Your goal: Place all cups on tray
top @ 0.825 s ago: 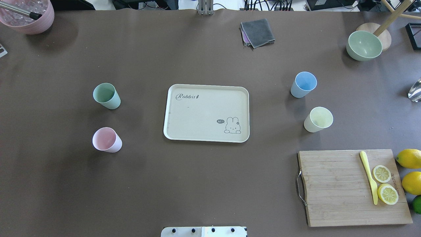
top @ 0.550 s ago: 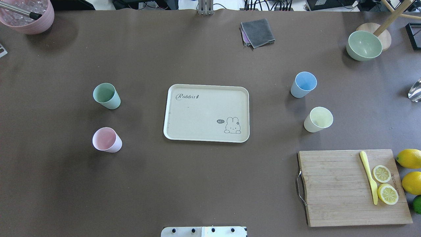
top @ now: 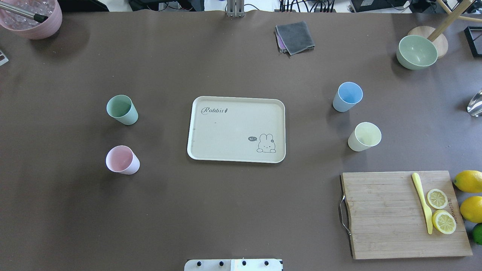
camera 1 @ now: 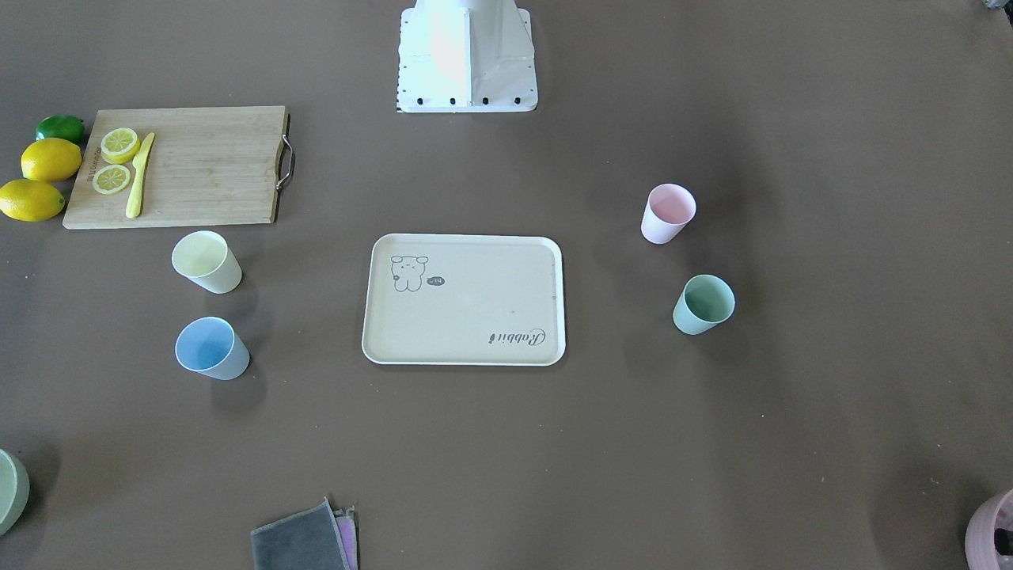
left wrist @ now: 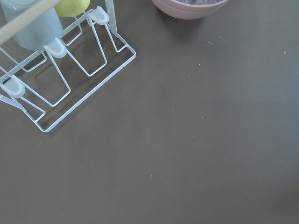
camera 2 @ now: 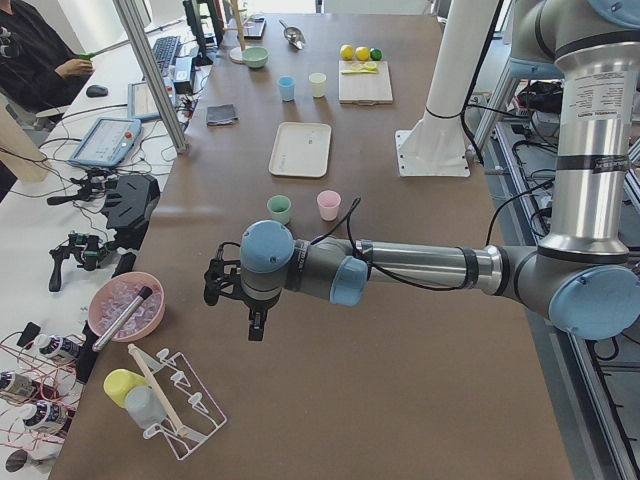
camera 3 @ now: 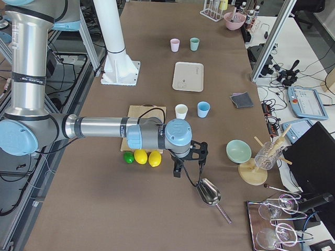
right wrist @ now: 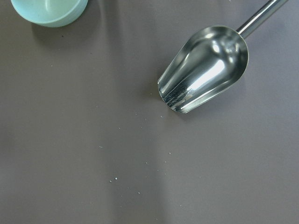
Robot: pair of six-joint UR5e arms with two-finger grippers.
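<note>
The cream tray [top: 226,131] lies flat at the table's centre with nothing on it. All four cups stand upright on the table outside it. The mint green cup [top: 121,109] and the pink cup [top: 121,159] are to its left. The light blue cup [top: 348,96] and the pale yellow cup [top: 364,136] are to its right. My left gripper [camera 2: 240,305] hangs over the table's left end, far from the cups. My right gripper [camera 3: 180,170] hangs over the right end near a metal scoop [right wrist: 205,67]. Both grippers are open.
A wooden cutting board [top: 384,214] with lemon slices and a yellow knife lies front right, lemons [top: 469,180] beside it. A pale green bowl [top: 416,52] and a grey cloth [top: 295,37] sit at the back. A pinkish container [top: 35,19] and a wire rack [left wrist: 70,74] are at the left end.
</note>
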